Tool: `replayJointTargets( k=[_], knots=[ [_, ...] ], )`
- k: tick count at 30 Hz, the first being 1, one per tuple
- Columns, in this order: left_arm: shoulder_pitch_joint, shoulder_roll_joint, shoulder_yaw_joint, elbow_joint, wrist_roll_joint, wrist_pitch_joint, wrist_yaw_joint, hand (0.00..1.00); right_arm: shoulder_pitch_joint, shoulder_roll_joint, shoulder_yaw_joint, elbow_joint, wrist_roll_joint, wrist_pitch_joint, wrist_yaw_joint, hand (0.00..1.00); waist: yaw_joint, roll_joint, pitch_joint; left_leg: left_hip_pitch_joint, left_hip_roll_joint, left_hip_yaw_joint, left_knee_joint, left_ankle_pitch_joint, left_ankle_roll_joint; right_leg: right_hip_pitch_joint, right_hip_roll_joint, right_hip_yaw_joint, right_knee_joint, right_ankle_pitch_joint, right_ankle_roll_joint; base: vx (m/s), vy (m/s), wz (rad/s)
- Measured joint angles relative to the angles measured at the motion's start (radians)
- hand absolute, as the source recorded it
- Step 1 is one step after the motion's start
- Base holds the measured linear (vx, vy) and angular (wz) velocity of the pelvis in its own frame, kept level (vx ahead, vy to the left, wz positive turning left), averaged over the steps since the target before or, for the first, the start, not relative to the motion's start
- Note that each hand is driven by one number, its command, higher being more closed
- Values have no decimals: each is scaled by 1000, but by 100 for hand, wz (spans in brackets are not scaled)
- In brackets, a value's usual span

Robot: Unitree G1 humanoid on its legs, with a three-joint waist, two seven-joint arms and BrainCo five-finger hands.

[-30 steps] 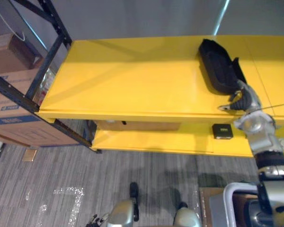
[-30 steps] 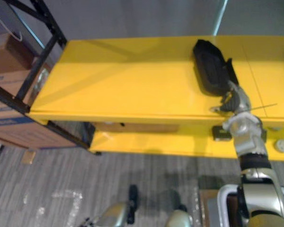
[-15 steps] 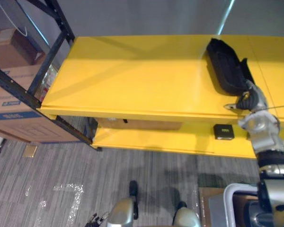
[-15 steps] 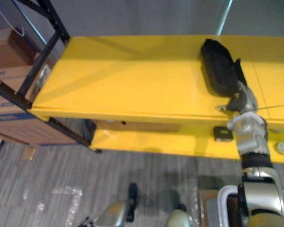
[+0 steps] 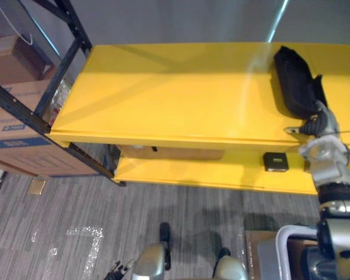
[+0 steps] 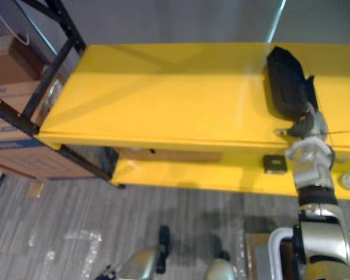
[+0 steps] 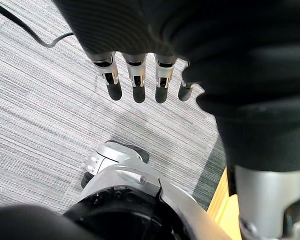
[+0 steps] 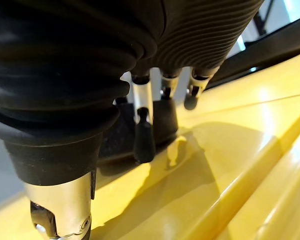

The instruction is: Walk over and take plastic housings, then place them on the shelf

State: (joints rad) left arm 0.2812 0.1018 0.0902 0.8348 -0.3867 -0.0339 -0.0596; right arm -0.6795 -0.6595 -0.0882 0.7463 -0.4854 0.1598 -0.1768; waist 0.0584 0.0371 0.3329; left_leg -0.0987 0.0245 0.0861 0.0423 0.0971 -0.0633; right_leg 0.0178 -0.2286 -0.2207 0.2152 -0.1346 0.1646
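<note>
Nearest, well short of the yellow shelf (image 5: 163,99), the left hand (image 7: 138,80) hangs over the grey carpet (image 5: 76,221). Its fingers are straight and slack and hold nothing, so I judge it idle.

At the shelf's front edge, toward its right end, the right hand (image 5: 315,123) reaches onto the top board. Its fingers (image 8: 142,115) point out nearly straight, not curled round anything, and their dark tips sit at the near end of the black plastic housing (image 5: 294,81). The housing lies flat on the top board, running from the hand toward the back edge. That suggests it is already set down, and that the straight fingers are there to nudge or steady it rather than grip it. I cannot say for sure that the tips touch it.

On the shelf's lower board (image 5: 181,172), under the hand, are a small black box (image 5: 275,161) and a round grey piece (image 6: 349,181), both out of the way. The top board left of the housing is bare.

At the shelf's left end a black metal rack (image 5: 58,70) stands over cardboard boxes (image 5: 17,128), well apart from the work. A grey wall (image 5: 175,20) rises behind the shelf.
</note>
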Motion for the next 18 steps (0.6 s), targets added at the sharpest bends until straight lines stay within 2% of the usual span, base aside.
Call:
replayJointTargets(
  k=[8, 11, 18],
  knots=[
    [0, 1, 1, -10, -1, 16, 0, 0, 0, 0, -2, 11, -3, -31, -6, 0, -2, -5, 3, 0, 0, 1, -1, 0, 0, -1, 0, 0, -1, 0, 0, 0, 0, 0],
    [0, 1, 3, -14, -1, 17, 0, 0, 2, 0, -2, 11, -30, -59, -15, 0, -3, -7, 4, -1, 0, 1, -1, 0, 0, -2, -1, 0, -1, 0, 1, 0, 0, 0],
    [0, 1, 4, -30, 0, 20, 0, 0, 4, -29, 41, 11, -154, -156, -7, 0, -8, -15, 5, -6, 1, 1, 0, 0, 0, -7, 0, -2, -1, 1, 1, 0, 0, 0]
  ],
)
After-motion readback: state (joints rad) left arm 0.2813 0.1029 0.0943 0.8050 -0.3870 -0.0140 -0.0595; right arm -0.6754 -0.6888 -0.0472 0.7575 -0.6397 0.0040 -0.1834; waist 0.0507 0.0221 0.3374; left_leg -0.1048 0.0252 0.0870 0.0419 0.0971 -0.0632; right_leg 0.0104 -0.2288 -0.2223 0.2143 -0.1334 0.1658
